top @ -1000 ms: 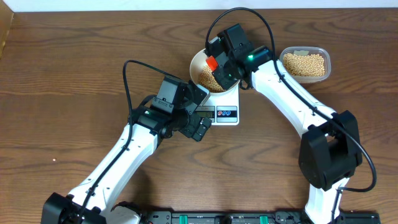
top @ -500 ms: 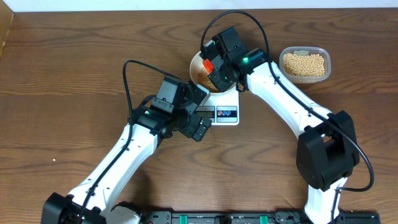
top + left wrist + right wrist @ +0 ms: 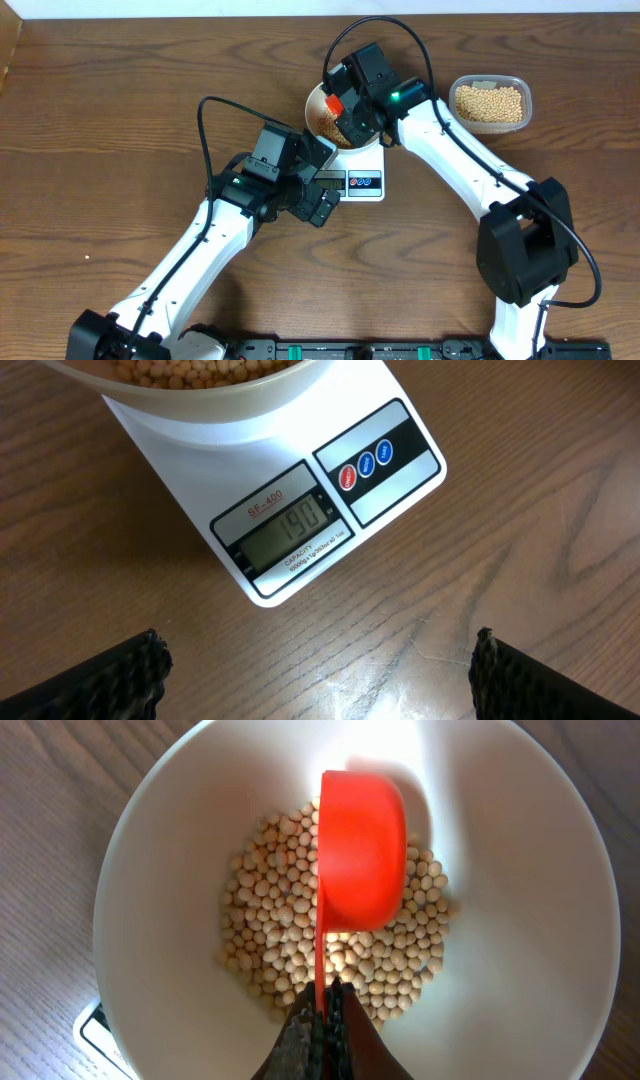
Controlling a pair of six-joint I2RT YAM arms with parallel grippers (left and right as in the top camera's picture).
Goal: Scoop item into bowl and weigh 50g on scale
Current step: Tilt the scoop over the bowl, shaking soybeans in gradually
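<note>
The white bowl [image 3: 160,850] stands on the white scale [image 3: 330,530] and holds a heap of tan beans [image 3: 270,940]. The bowl also shows in the overhead view [image 3: 316,98]. My right gripper [image 3: 322,1010] is shut on the handle of an orange scoop [image 3: 360,850], which is turned over above the beans in the bowl. The scale's display [image 3: 290,525] reads about 190. My left gripper [image 3: 320,670] is open and empty, well above the table in front of the scale [image 3: 362,182]. The scoop shows orange in the overhead view [image 3: 337,103].
A clear plastic tub [image 3: 490,102] of beans stands at the back right, right of the scale. The scale has red and blue buttons [image 3: 366,462]. Bare wooden table lies to the left and front.
My right gripper moved a little left over the bowl between one second ago and half a second ago, then stayed still. The left arm has not moved.
</note>
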